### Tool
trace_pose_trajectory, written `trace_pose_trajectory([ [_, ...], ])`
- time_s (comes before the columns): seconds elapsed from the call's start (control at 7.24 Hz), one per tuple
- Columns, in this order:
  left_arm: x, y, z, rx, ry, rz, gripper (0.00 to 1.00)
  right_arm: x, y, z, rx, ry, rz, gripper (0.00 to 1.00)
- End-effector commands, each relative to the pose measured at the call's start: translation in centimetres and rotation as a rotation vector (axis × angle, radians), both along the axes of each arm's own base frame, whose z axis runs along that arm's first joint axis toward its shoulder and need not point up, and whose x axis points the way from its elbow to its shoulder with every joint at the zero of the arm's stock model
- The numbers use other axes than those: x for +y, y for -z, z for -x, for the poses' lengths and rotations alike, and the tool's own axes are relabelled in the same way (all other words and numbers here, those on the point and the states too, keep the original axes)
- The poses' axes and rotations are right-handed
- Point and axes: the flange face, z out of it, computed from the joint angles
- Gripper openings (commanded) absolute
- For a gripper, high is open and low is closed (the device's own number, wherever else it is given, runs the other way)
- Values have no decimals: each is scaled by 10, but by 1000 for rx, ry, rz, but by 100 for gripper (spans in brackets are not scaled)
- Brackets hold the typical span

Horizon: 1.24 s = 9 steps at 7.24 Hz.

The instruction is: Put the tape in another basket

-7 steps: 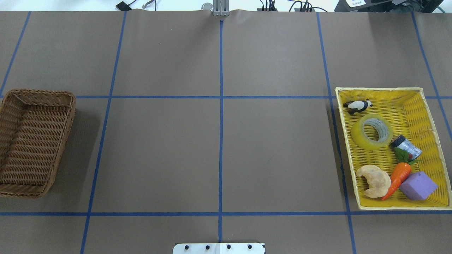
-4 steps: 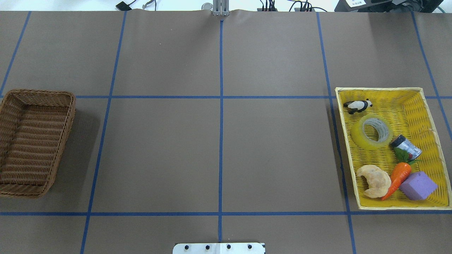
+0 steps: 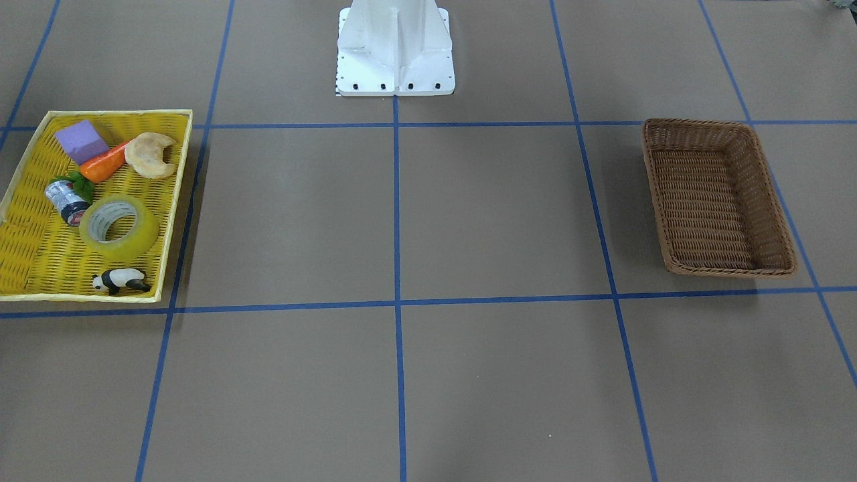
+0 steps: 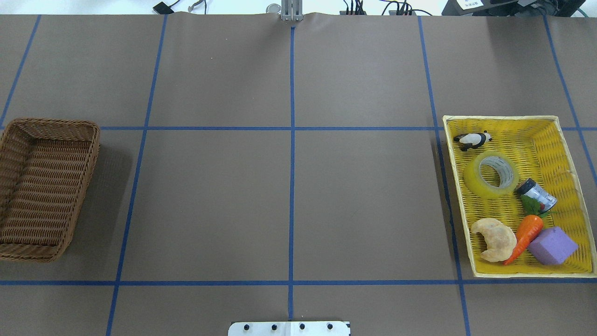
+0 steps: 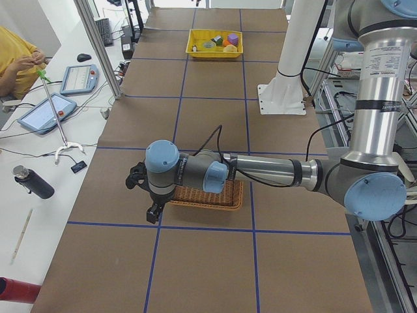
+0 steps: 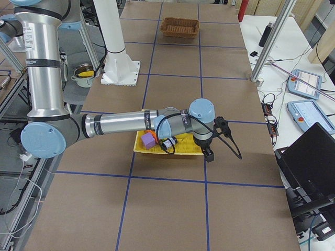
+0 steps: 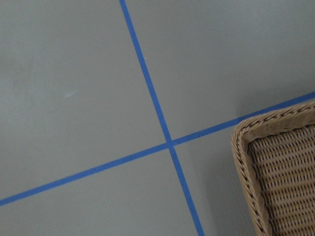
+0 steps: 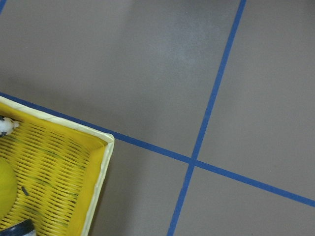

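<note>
The tape is a yellow-green roll lying flat in the yellow basket at the table's right; it also shows in the front-facing view, and its edge shows in the right wrist view. The brown wicker basket stands empty at the table's left; its corner shows in the left wrist view. My left gripper hangs over that basket's outer end. My right gripper hangs over the yellow basket's outer edge. Both show only in side views, and they are open.
The yellow basket also holds a toy panda, a small dark jar, a carrot, a croissant and a purple block. A white stand stands at the table's near middle.
</note>
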Motion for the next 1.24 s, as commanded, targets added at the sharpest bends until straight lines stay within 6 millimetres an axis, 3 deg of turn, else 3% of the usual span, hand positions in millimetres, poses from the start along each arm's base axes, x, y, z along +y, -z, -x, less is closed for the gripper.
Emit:
trace_pose_trajectory([
  [0.0,-1,-4,0,-1,1,-21,100,5,13,61,-79,111,-48,100],
  [0.28,-1,-5,0,0,0,-22,100,14,13,119,-80,168,-3,100],
  [0.41,-1,-5,0,1,1,-21,100,20,13,139,-86,175,40,99],
  [1.11,2,-8,-1,5,0,-15,100,45,1,204,13,157,119,94],
])
